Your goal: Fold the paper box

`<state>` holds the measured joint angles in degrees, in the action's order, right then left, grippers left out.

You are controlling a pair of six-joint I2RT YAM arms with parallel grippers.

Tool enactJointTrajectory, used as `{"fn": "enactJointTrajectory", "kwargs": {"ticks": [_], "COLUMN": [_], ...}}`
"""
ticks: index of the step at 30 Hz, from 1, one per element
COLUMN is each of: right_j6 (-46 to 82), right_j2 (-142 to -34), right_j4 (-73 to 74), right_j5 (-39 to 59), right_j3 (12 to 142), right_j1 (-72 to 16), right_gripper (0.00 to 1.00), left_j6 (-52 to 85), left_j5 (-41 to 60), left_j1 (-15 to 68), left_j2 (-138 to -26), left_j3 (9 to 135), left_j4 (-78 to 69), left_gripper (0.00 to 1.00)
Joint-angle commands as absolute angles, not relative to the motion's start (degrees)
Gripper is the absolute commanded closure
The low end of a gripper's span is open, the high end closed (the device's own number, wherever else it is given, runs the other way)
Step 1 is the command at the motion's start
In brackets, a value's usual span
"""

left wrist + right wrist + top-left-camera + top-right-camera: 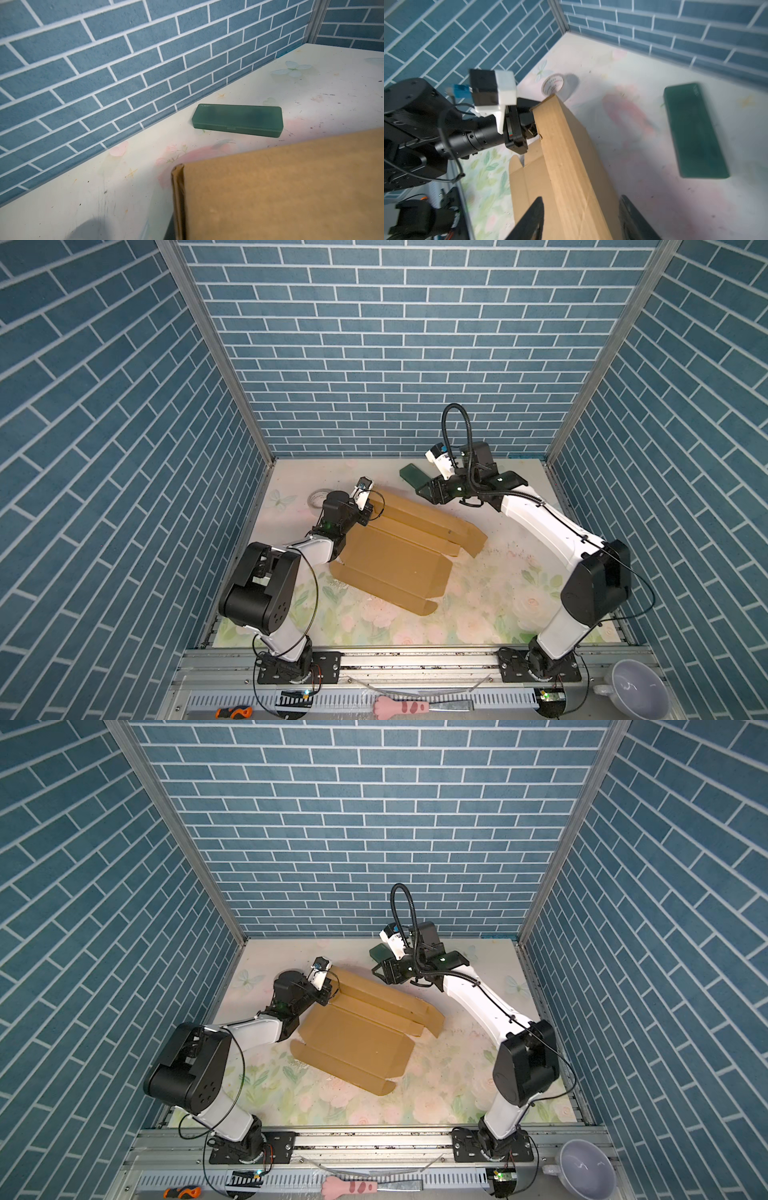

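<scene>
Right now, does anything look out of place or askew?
The paper box lies askew on the table, its far flap tilted up where the left hand pinches it. A dark green case and a tape roll lie loose beyond it. No damage shows.

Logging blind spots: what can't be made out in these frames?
Left gripper: left wrist view, jaws behind the cardboard; top views, its own body covers them.
Green case: right wrist view, motion blur smears its lettering.
Tape roll: top view, left arm covers part.
Paper box: right wrist view, frame edge cuts it off.
</scene>
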<state>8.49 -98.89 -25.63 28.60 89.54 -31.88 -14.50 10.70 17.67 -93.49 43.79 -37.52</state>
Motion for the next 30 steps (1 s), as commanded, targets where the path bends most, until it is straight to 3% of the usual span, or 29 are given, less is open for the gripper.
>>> {"fn": "enactJointTrajectory", "kwargs": {"ticks": [1,8,17,30], "right_j6": [14.85,13.62,9.11,8.18], "right_j2": [-102.83,-109.66,-116.17,-117.77], "right_j4": [-31.32,-36.48,-43.61,-45.02], "right_j5": [34.58,35.03,30.29,30.30], "right_j3": [94.23,100.85,104.55,105.39], "right_j1": [-32.17,-32.33,-32.77,-32.86], "right_gripper": [0.42,0.41,0.47,0.52], "left_j6": [-15.56,-15.64,-17.15,-17.15], "left_j5": [12.13,11.87,7.37,5.07], "left_j1": [18.10,18.17,19.62,19.75], "left_j2": [-94.11,-94.14,-92.83,-91.40], "left_j3": [45.17,45.57,46.85,50.70], "left_j4": [-36.26,-35.46,-28.52,-12.46], "left_gripper": [0.99,0.99,0.93,0.74]}}
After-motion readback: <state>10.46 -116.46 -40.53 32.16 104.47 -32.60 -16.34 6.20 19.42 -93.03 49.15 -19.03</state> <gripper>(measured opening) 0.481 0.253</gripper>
